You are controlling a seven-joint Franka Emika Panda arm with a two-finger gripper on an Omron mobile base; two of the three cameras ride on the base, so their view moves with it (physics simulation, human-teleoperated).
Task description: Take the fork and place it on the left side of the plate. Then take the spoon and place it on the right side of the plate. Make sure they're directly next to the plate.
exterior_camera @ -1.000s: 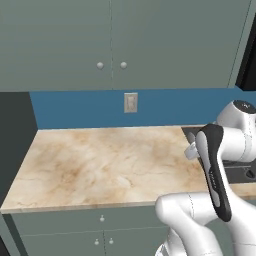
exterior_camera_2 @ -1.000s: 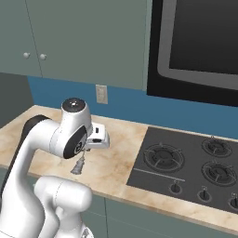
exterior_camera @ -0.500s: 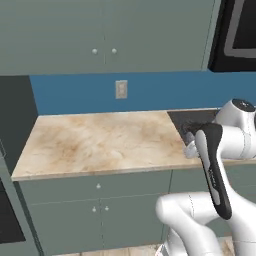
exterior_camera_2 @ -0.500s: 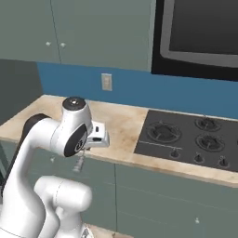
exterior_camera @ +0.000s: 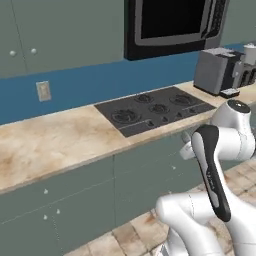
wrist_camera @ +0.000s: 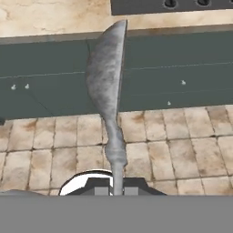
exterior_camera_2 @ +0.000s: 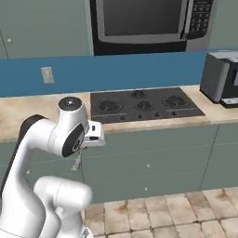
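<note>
Carrying a slim grey metal utensil (wrist_camera: pixel 107 86) pinched by its handle, seemingly the fork, the closed gripper (wrist_camera: pixel 117 187) risks dropping it onto the tiled floor (wrist_camera: pixel 182 136) if that thin hold slips.

You see the white arm (exterior_camera: pixel 220 165) rising at lower right, in front of grey-green cabinet doors (exterior_camera: pixel 100 195). Beyond it the marbled tabletop (exterior_camera: pixel 45 145) carries a black four-burner hob (exterior_camera: pixel 155 107) (microwave (exterior_camera: pixel 172 22) above), with a grey coffee machine to the right.
</note>
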